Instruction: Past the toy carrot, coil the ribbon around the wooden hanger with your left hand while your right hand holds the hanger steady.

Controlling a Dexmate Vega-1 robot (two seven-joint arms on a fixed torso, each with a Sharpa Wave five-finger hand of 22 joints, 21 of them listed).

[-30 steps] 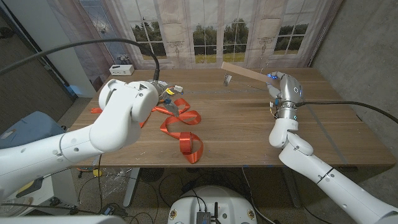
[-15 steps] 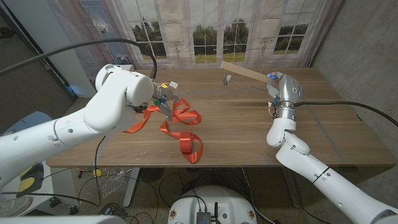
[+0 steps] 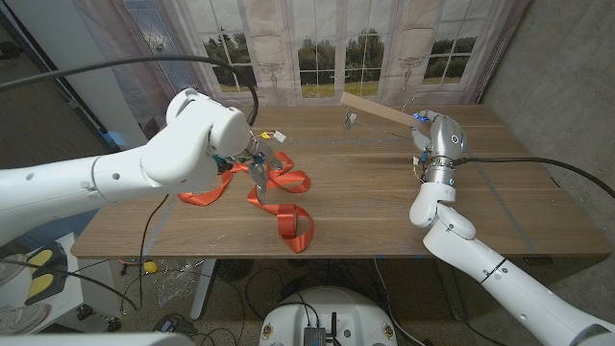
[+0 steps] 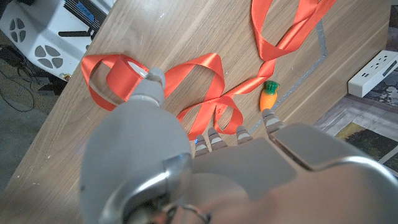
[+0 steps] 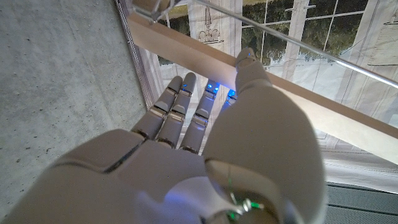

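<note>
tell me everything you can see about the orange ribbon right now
The ribbon is a long, shiny, satin-looking orange band, lying loose on the wooden table in several open loops and twists, not yet wound on the hanger. In the head view one end trails toward the table's left edge, while another loop curls near the front edge. The left hand is over its middle; it is open and not gripping the ribbon. In the left wrist view the toy carrot lies right beside one strand.

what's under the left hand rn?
The left hand hovers over orange ribbon loops on the table; toy carrot just beyond its fingertips. Anything beneath the palm is hidden.
</note>
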